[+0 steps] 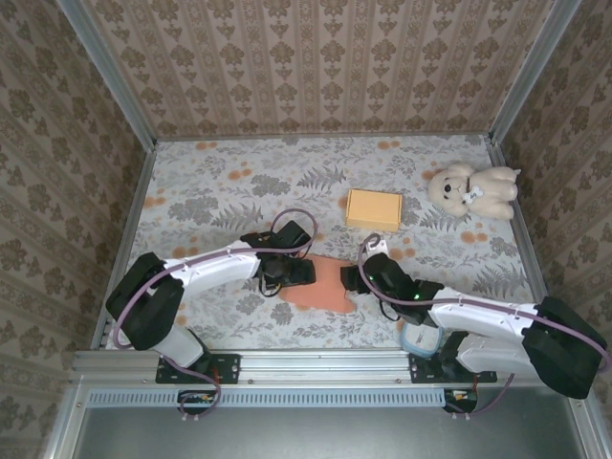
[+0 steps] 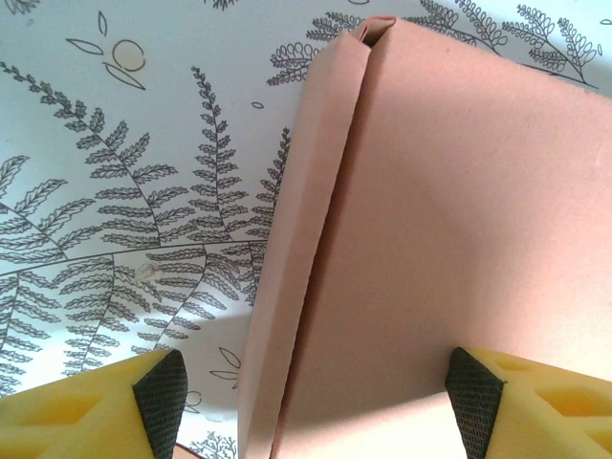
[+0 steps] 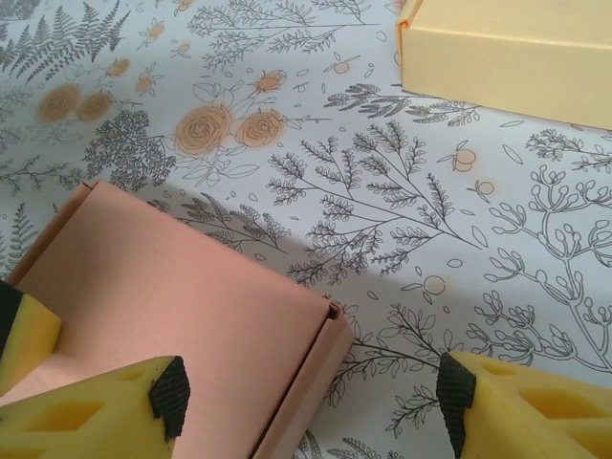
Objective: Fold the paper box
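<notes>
The pink paper box (image 1: pixel 322 285) lies folded shut and flat on the floral table cover, between the two arms. In the left wrist view, the box (image 2: pixel 440 229) has its side wall (image 2: pixel 296 258) running up the middle. My left gripper (image 2: pixel 317 397) stands open over that edge, its pads clear of the cardboard. At the box's opposite side my right gripper (image 3: pixel 312 400) is open too, straddling the box's corner (image 3: pixel 330 316) without pinching it. From above, the left gripper (image 1: pixel 298 273) and the right gripper (image 1: pixel 356 278) flank the box.
A closed yellow box (image 1: pixel 374 208) sits just behind the pink one, also at the right wrist view's top right as the yellow box (image 3: pixel 507 57). A cream teddy bear (image 1: pixel 473 189) lies at the back right. Patterned walls enclose the table on three sides.
</notes>
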Motion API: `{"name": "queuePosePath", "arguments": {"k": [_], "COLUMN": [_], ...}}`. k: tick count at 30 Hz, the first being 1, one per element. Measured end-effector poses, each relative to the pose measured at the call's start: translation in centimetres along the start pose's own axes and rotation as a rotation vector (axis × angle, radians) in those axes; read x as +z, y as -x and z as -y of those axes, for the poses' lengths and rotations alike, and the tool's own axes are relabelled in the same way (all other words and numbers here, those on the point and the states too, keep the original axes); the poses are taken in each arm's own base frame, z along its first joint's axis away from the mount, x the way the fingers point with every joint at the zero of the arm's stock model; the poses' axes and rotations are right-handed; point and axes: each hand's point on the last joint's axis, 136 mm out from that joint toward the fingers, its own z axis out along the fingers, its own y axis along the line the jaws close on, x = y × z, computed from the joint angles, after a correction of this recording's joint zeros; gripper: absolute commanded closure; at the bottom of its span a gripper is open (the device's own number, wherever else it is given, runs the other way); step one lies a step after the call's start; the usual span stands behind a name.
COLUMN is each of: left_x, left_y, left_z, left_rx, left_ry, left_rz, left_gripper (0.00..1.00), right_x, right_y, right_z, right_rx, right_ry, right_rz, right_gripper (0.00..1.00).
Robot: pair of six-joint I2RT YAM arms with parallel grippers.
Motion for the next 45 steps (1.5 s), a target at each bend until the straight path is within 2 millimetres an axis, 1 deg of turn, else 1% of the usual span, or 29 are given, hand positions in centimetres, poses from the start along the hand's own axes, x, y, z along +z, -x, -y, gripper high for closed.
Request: {"name": "queuePosePath", "arguments": {"k": [2, 4, 7, 8, 9, 10, 13, 16, 21, 28, 33, 38, 43, 45], "left_x": [-0.1, -0.4, -1.1, -1.4, -1.7, -1.9, -2.7, -3.1, -2.5, -1.7, -1.5, -1.5, -1.5, -1.4], "left_y": [-0.1, -0.1, -0.3, -0.4, -0.5, -0.6, -1.1, -2.0, -3.8, -4.4, -5.3, -6.1, -6.4, -6.4], "left_z": [-0.1, -0.1, -0.2, -0.3, -0.3, -0.3, 0.0, 0.4, 0.2, -0.2, -0.1, 0.3, 0.5, 0.6], "left_rx": [0.0, 0.0, 0.004, 0.004, 0.003, 0.004, 0.014, 0.026, 0.036, 0.022, 0.024, 0.029, 0.005, -0.013], "left_ry": [0.001, 0.001, -0.002, -0.002, -0.002, -0.003, -0.016, -0.035, -0.024, 0.001, 0.009, 0.008, 0.0, -0.008], "left_rz": [-0.001, 0.0, 0.002, 0.002, 0.002, 0.003, 0.009, 0.01, -0.022, -0.042, -0.06, -0.07, -0.078, -0.08], "left_gripper": [0.25, 0.22, 0.12, 0.07, 0.03, 0.03, 0.05, 0.08, 0.09, 0.09, 0.11, 0.18, 0.25, 0.29], "right_x": [0.1, 0.3, 1.1, 1.4, 1.6, 1.8, 2.0, 2.2, 2.3, 2.3, 2.3, 2.4, 2.5, 2.5], "right_y": [-0.6, -1.4, -2.8, -3.2, -3.6, -3.6, -3.4, -3.3, -3.3, -3.4, -3.4, -3.4, -3.3, -3.4], "right_z": [0.1, 0.2, 0.3, 0.4, 0.4, 0.4, 0.0, -0.3, -0.4, -0.3, -0.4, -0.4, -0.5, -0.5], "right_rx": [-0.004, -0.01, -0.023, -0.027, -0.026, -0.022, -0.015, -0.012, -0.008, -0.004, 0.001, 0.012, 0.017, 0.018], "right_ry": [0.002, 0.003, -0.003, -0.004, -0.005, -0.002, 0.013, 0.022, 0.027, 0.027, 0.028, 0.028, 0.03, 0.03], "right_rz": [-0.015, -0.041, -0.09, -0.105, -0.112, -0.113, -0.101, -0.095, -0.093, -0.092, -0.09, -0.089, -0.086, -0.086], "right_gripper": [0.29, 0.3, 0.32, 0.32, 0.33, 0.33, 0.34, 0.35, 0.34, 0.34, 0.34, 0.34, 0.34, 0.34]}}
